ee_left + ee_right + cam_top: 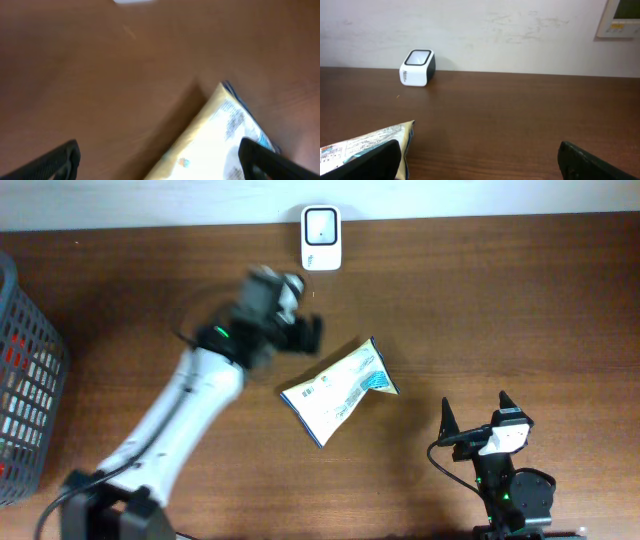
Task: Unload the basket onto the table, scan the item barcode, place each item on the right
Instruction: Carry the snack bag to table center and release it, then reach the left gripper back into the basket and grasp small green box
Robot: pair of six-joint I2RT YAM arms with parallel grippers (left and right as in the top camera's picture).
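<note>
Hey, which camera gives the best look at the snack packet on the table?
Overhead: the whole snack packet lies in sight on the table, fairly sharp. The left wrist view shows only part of it, blurred. The right wrist view catches just one end at its lower left.

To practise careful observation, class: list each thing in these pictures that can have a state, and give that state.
Left claw, open, empty, beside the packet.
Right claw, open, empty.
Snack packet, lying flat on the table, not gripped.
Scanner, upright, window facing up, nothing over it.
Basket, upright; contents unclear.
</note>
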